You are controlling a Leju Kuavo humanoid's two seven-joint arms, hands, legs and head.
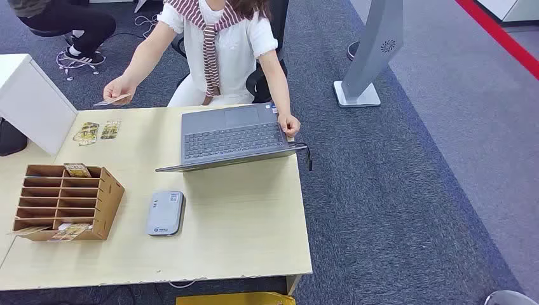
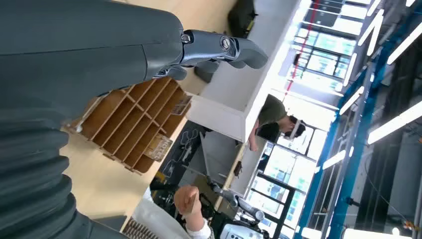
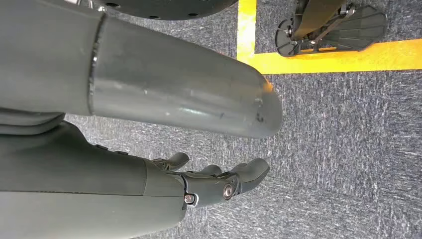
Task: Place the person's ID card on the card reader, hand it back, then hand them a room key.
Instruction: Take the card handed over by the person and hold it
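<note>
A person in a white top sits behind the wooden table (image 1: 254,222) and holds an ID card (image 1: 113,100) out over its far left corner. The grey card reader (image 1: 165,213) lies flat near the table's middle, in front of the open laptop (image 1: 232,136). Room key cards (image 1: 95,131) lie at the far left of the table, and more sit in the wooden slotted rack (image 1: 63,202). My left hand (image 2: 219,50) is short of the rack (image 2: 134,124), fingers apart and holding nothing. My right hand (image 3: 219,181) hangs over the carpet, fingers apart and holding nothing.
A white cabinet (image 1: 28,98) stands left of the table. A grey stand (image 1: 372,57) rises from the carpet at the back right. Another person sits at the far left. Yellow floor tape (image 3: 323,59) runs under my right arm.
</note>
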